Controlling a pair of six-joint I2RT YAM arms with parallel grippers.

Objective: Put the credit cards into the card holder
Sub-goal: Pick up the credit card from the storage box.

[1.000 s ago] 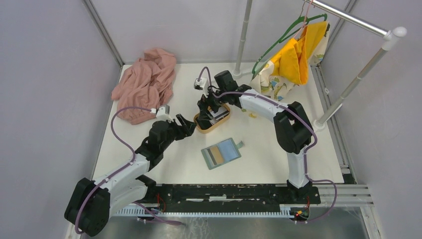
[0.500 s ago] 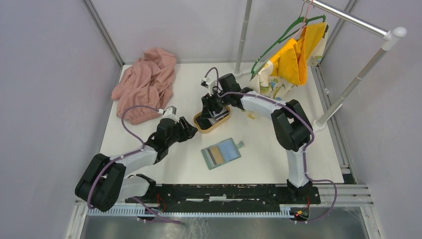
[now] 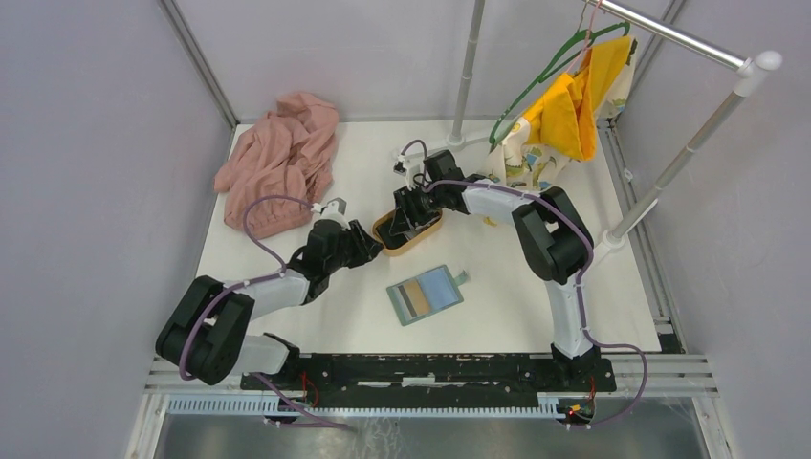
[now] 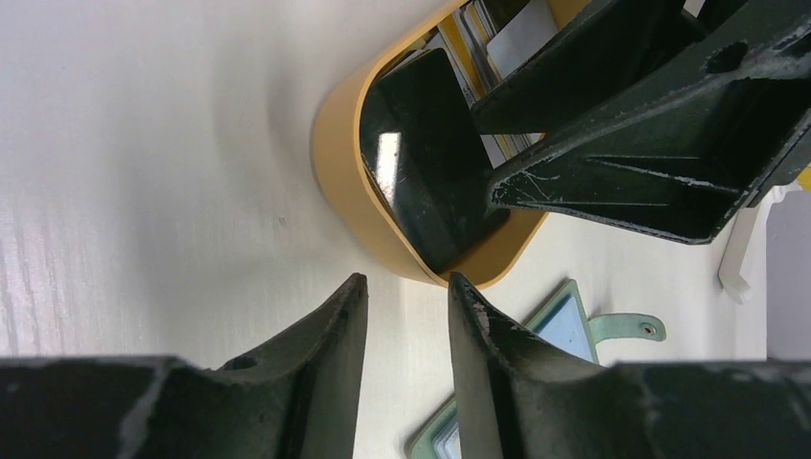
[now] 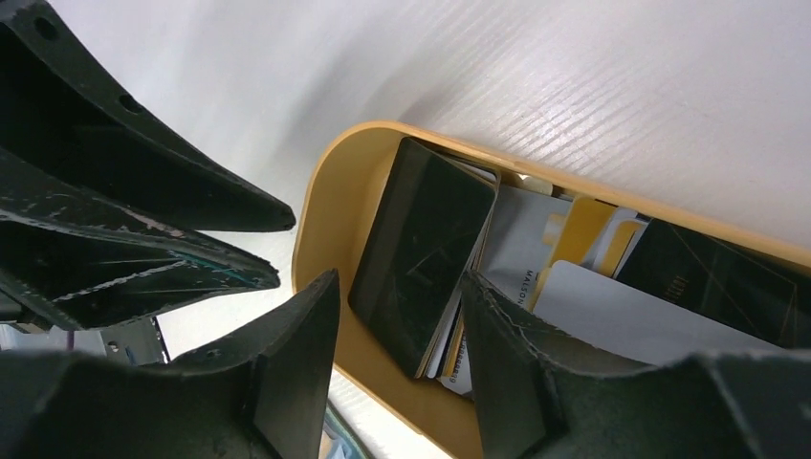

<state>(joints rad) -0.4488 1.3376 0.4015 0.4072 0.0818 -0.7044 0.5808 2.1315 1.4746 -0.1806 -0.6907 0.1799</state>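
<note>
End effector (image 5: 400, 287) straddles black card (image 5: 421, 249) in tray (image 5: 320, 225).

The credit cards (image 5: 574, 277) are lying in a loose, overlapping heap inside the oval light-wood tray (image 5: 320, 215), white, yellow and black ones showing, some with gold lettering. A glossy black card (image 5: 421, 253) is resting on top of the heap at the tray's rounded end, slightly tilted. The card holder (image 3: 426, 294) is lying open and flat on the white table (image 3: 507, 316), near the tray but apart from it, its pale blue and tan slotted inside facing up, grey-green edging framing it and its little closing tab (image 3: 462, 277) sticking out from one side
</note>
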